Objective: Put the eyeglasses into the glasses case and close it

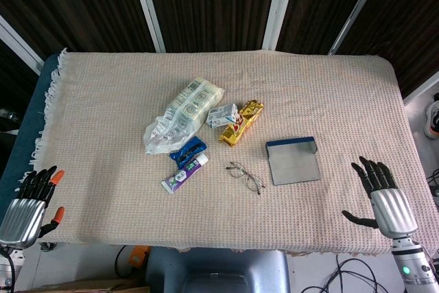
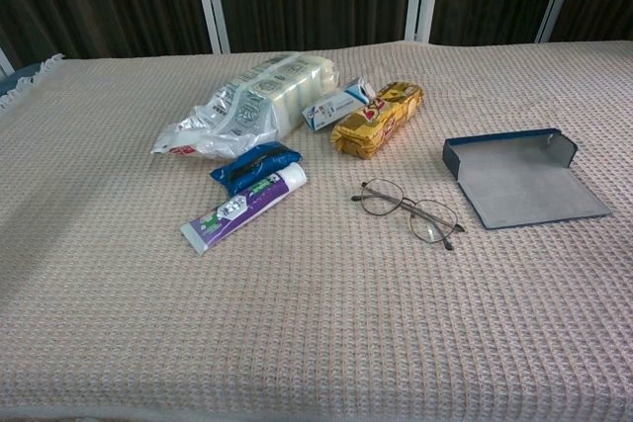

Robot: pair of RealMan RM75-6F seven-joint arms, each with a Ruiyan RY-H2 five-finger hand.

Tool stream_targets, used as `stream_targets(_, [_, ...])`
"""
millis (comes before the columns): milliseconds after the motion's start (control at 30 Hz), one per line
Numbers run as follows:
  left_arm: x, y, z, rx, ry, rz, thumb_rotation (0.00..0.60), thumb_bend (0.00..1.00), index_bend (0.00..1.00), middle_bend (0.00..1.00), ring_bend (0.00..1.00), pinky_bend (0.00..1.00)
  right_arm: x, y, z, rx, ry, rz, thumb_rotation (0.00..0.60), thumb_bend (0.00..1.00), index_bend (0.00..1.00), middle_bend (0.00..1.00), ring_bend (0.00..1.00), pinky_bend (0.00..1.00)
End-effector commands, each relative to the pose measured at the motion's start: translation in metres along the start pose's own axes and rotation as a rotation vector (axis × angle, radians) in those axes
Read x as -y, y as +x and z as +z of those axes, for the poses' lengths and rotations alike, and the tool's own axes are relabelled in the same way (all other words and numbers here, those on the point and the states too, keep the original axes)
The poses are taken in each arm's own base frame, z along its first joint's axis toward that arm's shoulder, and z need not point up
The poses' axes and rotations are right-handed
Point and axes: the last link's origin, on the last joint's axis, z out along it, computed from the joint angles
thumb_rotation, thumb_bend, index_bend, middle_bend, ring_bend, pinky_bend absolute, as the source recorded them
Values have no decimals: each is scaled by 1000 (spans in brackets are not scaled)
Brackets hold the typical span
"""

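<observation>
Eyeglasses (image 1: 245,176) laid on table (image 1: 329,101) near centre, folded, lenses toward left, long axis run diagonally from upper left to lower right in head view. Glasses case (image 1: 293,160) laid open just right of them, apart, lid flap spread toward near edge. Right hand (image 1: 379,193) placed nearer both, at near right edge, fingers spread, nothing held. Left hand (image 1: 31,205) parked at near left corner, fingers apart, nothing held. Eyeglasses lie forward and leftward of right hand.
</observation>
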Motion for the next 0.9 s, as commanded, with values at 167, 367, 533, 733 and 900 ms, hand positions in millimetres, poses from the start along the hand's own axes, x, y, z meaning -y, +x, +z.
stream_targets(167, [-2, 1, 0, -8, -2, -5, 600, 401, 0, 0, 0, 49, 0, -2, 1, 3, -4, -7, 600, 259, 5, 0, 0, 0])
stream_targets(367, [-1, 2, 0, -4, -6, -16, 600, 400, 0, 0, 0, 50, 5, -11, 6, 31, 1, 14, 600, 259, 23, 0, 0, 0])
stream_targets(533, [2, 3, 1, -3, -2, -27, 600, 400, 0, 0, 0, 50, 24, -24, 25, 102, 62, 49, 600, 258, 25, 0, 0, 0])
stream_targets(733, [2, 5, -2, -14, -8, -29, 600, 400, 0, 0, 0, 52, 69, -38, 62, 173, 180, 34, 600, 259, 26, 0, 0, 0])
stream_targets(900, [4, 8, -7, -29, -14, -39, 600, 399, 0, 0, 0, 53, 105, -49, 91, 180, 235, 12, 600, 259, 26, 0, 0, 0])
